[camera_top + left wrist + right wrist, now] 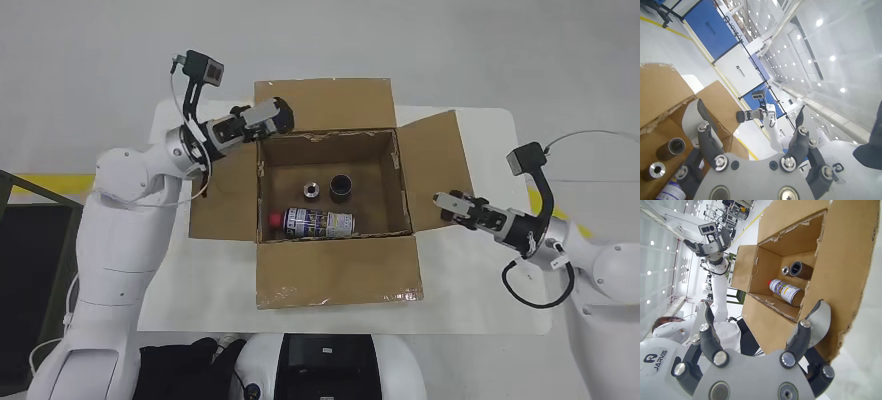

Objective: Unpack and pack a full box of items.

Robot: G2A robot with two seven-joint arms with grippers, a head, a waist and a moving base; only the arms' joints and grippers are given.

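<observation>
The box (335, 272) is found open at the middle of the table (480, 295), with its four flaps folded outward. Three items are noted inside. A spray can (318, 222) is laid on its side along the near wall, red cap toward the left. A metal cylinder (311, 189) is stood on end behind it. A dark tube (342, 186) is placed just beside the cylinder, on its right (whether the two touch cannot be told). The left gripper (280, 116) is held above the far left corner of the box, over the rim, with its fingers spread apart and nothing between them. The right gripper (442, 203) is positioned over the right flap, outside the box cavity, its fingers likewise parted and unloaded. One finger is seen close against the flap's surface, but contact cannot be confirmed.
</observation>
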